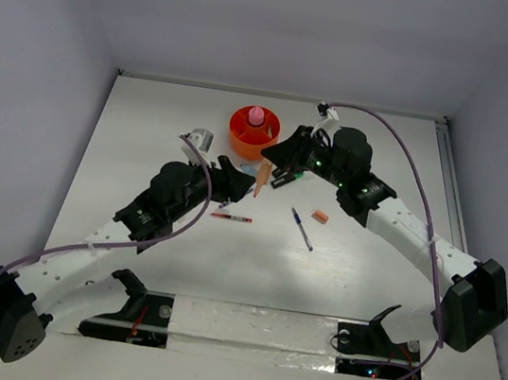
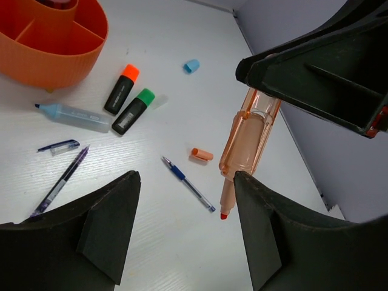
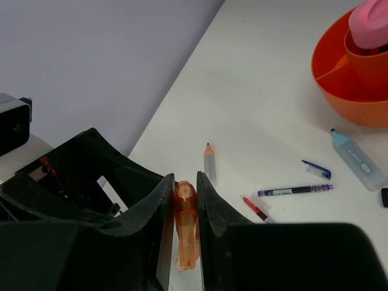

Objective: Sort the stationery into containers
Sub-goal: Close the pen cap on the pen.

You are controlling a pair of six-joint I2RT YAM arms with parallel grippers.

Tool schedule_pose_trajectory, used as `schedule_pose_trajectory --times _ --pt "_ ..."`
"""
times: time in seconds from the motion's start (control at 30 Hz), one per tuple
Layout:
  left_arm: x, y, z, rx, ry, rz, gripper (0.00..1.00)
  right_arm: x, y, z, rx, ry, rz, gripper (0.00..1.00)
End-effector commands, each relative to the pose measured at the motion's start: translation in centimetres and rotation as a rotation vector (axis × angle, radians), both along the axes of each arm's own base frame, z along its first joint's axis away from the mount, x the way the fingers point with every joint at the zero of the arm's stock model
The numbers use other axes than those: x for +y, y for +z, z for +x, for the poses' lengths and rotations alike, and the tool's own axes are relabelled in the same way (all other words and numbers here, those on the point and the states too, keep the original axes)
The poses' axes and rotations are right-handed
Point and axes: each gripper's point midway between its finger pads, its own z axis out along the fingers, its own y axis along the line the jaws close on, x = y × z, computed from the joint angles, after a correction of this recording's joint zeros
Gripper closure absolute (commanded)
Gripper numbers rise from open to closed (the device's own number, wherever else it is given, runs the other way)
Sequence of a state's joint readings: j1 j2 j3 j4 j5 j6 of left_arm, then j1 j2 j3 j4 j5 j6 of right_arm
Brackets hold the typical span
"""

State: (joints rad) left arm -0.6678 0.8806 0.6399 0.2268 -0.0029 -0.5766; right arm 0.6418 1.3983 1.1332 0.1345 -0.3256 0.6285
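My right gripper (image 3: 183, 177) is shut on a peach marker (image 3: 187, 227) and holds it tip down above the table, beside the orange divided cup (image 1: 243, 137). In the left wrist view this marker (image 2: 248, 136) hangs from the right gripper (image 2: 315, 79), its lower end close against my left gripper's right finger (image 2: 262, 230). My left gripper (image 2: 187, 174) is open and empty. A pink bottle (image 1: 257, 115) stands in the cup. On the table lie a blue pen (image 2: 188, 183), an orange cap (image 2: 202, 154), orange-capped (image 2: 121, 89) and green-capped (image 2: 134, 111) markers, a light-blue marker (image 2: 73, 116) and a purple pen (image 2: 60, 180).
A red pen (image 1: 231, 216) lies in front of the left gripper (image 1: 242, 177). A light-blue cap (image 2: 191, 65) and a blue pen cap (image 2: 59, 146) lie loose. My left wrist camera (image 1: 203, 136) sits left of the cup. Walls close in the table on three sides.
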Motion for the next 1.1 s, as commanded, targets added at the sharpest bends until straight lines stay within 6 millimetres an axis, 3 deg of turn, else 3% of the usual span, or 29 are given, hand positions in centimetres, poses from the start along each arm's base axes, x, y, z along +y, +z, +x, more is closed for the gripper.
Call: schedule_pose_trajectory --times 0.0,0.43,0.47,0.67,0.73,0.8,0.87,0.97,1.07 --pt "-1.9 4.0 -0.3 -0.087 -0.081 -0.067 0.40 0.0 0.7 0.0 -0.035 -0.002 0.015 1.00" --pt "-2.9 3.4 0.8 -0.080 -0.069 -0.034 0.40 0.5 -0.7 -0.3 -0.015 0.033 0.011 1.00" --pt "-2.4 3.2 1.7 -0.074 -0.016 -0.014 0.40 0.5 -0.8 -0.3 -0.013 0.036 0.012 1.00" --pt "-3.4 2.7 2.2 -0.083 0.042 0.061 0.40 0.6 -0.7 -0.6 -0.023 0.038 0.013 1.00" --pt "-3.2 1.6 2.7 -0.084 0.107 0.139 0.40 0.6 -0.8 -0.7 -0.019 0.039 0.012 1.00" --pt "-4.1 1.7 2.2 -0.100 0.132 0.197 0.40 0.6 -0.8 -0.6 -0.019 0.035 0.013 1.00" --pt "-3.9 0.3 2.4 -0.087 0.179 0.290 0.39 0.3 -0.5 -0.6 -0.025 0.024 0.016 1.00" --pt "-4.1 0.1 2.2 -0.082 0.225 0.343 0.39 0.2 -0.2 -0.6 -0.028 0.015 0.017 1.00" --pt "-3.4 1.3 1.8 -0.093 0.277 0.325 0.39 -0.1 -0.5 -0.5 -0.026 0.002 0.008 1.00"
